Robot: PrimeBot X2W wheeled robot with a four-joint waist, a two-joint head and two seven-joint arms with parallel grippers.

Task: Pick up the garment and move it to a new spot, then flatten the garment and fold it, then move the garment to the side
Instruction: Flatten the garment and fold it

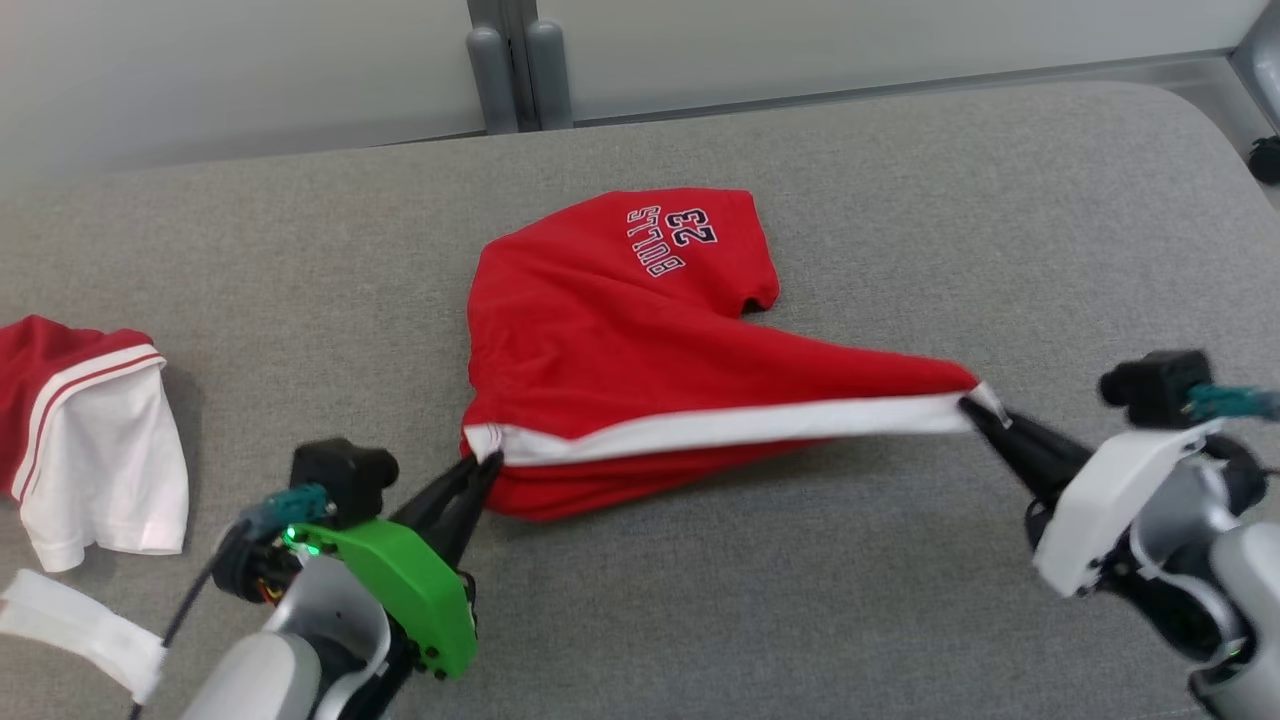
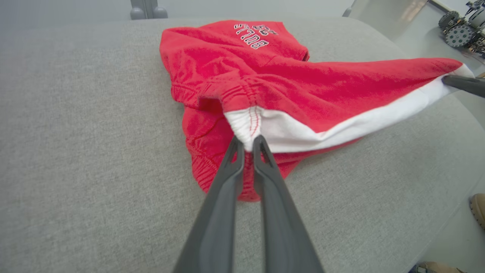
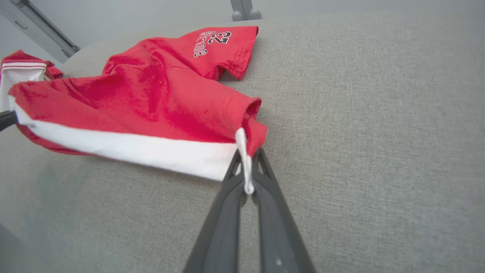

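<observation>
Head view: my left pincer (image 1: pixel 487 462) at 8 o'clock and right pincer (image 1: pixel 968 405) at 3 o'clock each clamp a white-banded corner of the red garment (image 1: pixel 620 330), centred on the grey bench (image 1: pixel 900 600).

1. Looks like a robotics lab or test room.
2. Grey cloth-covered table (image 1: pixel 900 200) under the left gripper (image 1: pixel 487 462) and right gripper (image 1: pixel 968 405); plain pale wall panels (image 1: pixel 850 40) beyond them.
3. Wheeled hardware (image 2: pixel 460 32) on the floor beyond the right gripper.
</observation>
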